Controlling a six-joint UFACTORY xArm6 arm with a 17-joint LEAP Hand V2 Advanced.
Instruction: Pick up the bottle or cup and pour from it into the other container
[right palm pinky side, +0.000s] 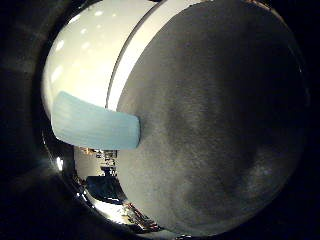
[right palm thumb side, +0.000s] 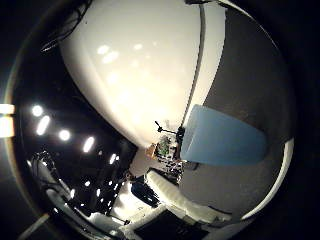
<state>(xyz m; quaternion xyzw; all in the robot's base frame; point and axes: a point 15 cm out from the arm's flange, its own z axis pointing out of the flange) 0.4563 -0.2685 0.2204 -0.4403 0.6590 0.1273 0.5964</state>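
A light blue cup shows in the right little finger side palm view, where a grey surface meets a white one. In the right thumb side palm view the light blue cup again sits at the border of the grey surface and the white surface. It takes up a small part of each view. It is the only container I see. White and black parts of my right hand reach in from that view's edge. Its fingers do not show clearly.
Ceiling lights and dark room clutter show past the white surface in the right thumb side palm view. Room clutter also shows at the rim of the right little finger side palm view.
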